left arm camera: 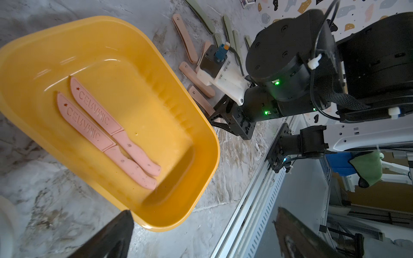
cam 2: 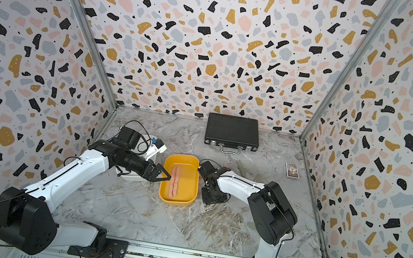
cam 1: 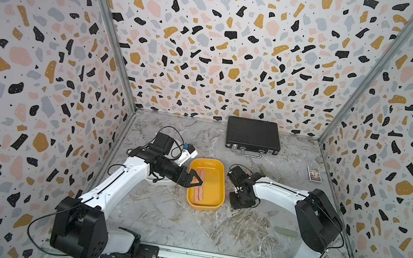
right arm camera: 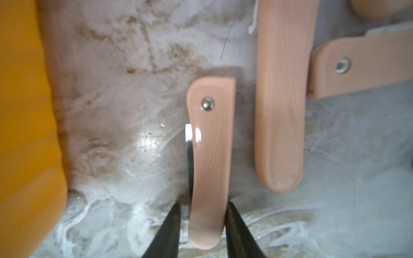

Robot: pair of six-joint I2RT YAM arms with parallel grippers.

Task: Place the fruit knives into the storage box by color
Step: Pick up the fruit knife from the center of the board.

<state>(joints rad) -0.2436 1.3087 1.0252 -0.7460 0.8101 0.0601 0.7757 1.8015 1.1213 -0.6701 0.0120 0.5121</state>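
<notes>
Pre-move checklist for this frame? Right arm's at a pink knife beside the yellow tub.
1. Right gripper fingers straddle the pink knife: ok.
2. Grip closed firmly on it: cannot tell.
3. Knife apart from the neighbouring pink knife: ok.
4. Yellow tub holds only pink knives: ok.
5. Drop path free: not ok, the open left gripper hangs over the tub's rim and may be in the way.
6. White tub contents: cannot tell, the left arm covers it.
</notes>
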